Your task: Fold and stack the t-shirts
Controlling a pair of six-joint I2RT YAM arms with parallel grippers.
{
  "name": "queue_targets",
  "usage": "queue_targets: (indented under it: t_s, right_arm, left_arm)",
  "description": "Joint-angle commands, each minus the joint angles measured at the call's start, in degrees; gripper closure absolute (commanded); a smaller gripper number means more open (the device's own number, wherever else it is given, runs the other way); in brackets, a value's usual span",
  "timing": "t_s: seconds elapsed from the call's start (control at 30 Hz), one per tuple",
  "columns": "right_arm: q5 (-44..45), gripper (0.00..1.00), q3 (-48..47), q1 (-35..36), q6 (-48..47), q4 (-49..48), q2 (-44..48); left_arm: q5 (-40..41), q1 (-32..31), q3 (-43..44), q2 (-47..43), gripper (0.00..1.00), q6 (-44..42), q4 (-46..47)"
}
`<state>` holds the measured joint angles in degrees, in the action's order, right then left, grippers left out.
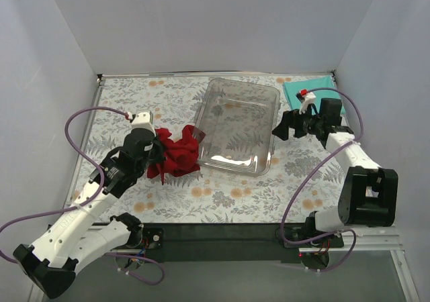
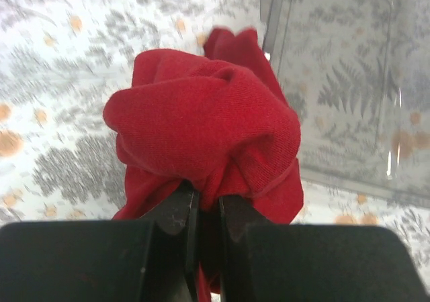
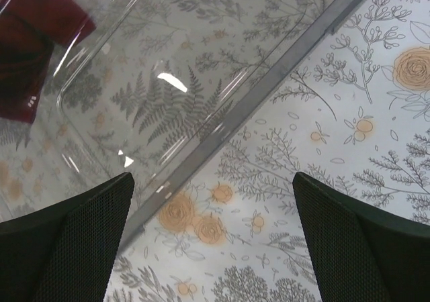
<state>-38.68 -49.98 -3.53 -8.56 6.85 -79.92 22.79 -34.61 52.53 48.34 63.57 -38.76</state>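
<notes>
The dark red t-shirt (image 1: 178,156) is bunched in a crumpled heap left of the clear tray. My left gripper (image 1: 156,153) is shut on it; in the left wrist view the cloth (image 2: 208,124) bulges out past the pinched fingers (image 2: 180,211). The red shirt also shows through the tray in the right wrist view (image 3: 30,40). The teal t-shirt (image 1: 295,90) lies flat and folded at the far right, partly hidden by my right arm. My right gripper (image 1: 281,129) is open and empty over the cloth-covered table beside the tray's right edge, fingers (image 3: 87,238) wide apart.
A clear plastic tray (image 1: 270,114) stands in the middle of the floral tablecloth, its rim (image 3: 269,80) crossing the right wrist view. Grey walls close in the table on three sides. Purple cables loop beside each arm.
</notes>
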Motion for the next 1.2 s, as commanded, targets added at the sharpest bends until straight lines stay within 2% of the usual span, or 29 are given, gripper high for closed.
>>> queue_targets:
  t_s: [0.0, 0.03, 0.1, 0.13, 0.23, 0.27, 0.37, 0.43, 0.63, 0.83, 0.87, 0.9, 0.93, 1.17]
  right_arm:
    - [15.6, 0.09, -4.9, 5.4, 10.5, -1.4, -3.0]
    - [17.5, 0.10, -6.3, 6.4, 11.4, -1.2, -3.7]
    - [24.3, 0.10, -7.4, 8.9, 14.1, -0.8, -5.9]
    - [25.4, 0.11, -7.9, 9.5, 14.2, -0.6, -6.6]
    - [29.5, 0.12, -9.3, 11.1, 14.8, -0.1, -8.8]
    - [30.1, 0.14, -10.4, 11.5, 15.0, 0.2, -10.0]
    - [29.1, 0.18, -11.7, 11.7, 16.0, 2.0, -12.4]
    - [27.6, 0.22, -12.2, 11.9, 16.5, 2.6, -14.2]
    - [24.1, 0.46, -17.4, 12.1, 17.8, 5.7, -20.3]
    - [24.5, 0.81, -24.8, 12.1, 18.4, 8.3, -24.1]
    - [25.3, 0.91, -25.3, 12.1, 18.3, 8.4, -24.1]
    - [25.5, 0.96, -25.7, 12.0, 18.1, 8.5, -23.9]
    - [25.6, 0.99, -26.3, 11.5, 18.0, 8.6, -23.8]
    - [23.7, 0.99, -28.3, 7.7, 15.4, 6.6, -18.0]
  left_arm:
    - [-6.3, 0.0, -1.5, -2.0, 1.00, 7.1, -4.0]
    - [-6.7, -0.1, -1.6, -1.9, 0.98, 8.7, -4.3]
    - [-5.9, 0.0, -1.8, -1.8, 0.87, 9.8, -4.9]
    - [-5.5, 0.0, -1.8, -1.5, 0.72, 10.4, -5.3]
    - [-5.6, 0.0, -1.3, -0.6, 0.43, 12.3, -6.9]
    - [-5.9, 0.0, -1.1, -0.6, 0.29, 12.7, -7.4]
    - [-6.3, 0.0, -0.2, -2.7, 0.12, 12.6, -7.6]
    - [-6.6, 0.0, 0.8, -4.7, 0.10, 12.1, -7.5]
    - [-10.7, 0.0, 2.5, -6.0, 0.07, 8.1, -3.0]
    - [-15.0, 0.1, -1.3, -1.8, 0.08, 7.8, 4.5]
    - [-15.6, 0.1, -1.8, -1.5, 0.08, 8.0, 5.4]
    - [-16.0, 0.0, -2.7, -0.8, 0.08, 8.1, 6.5]
    - [-16.8, 0.1, -3.0, -0.5, 0.08, 8.2, 7.4]
    - [-20.2, 0.2, -2.7, 4.6, 0.08, 7.2, 14.3]
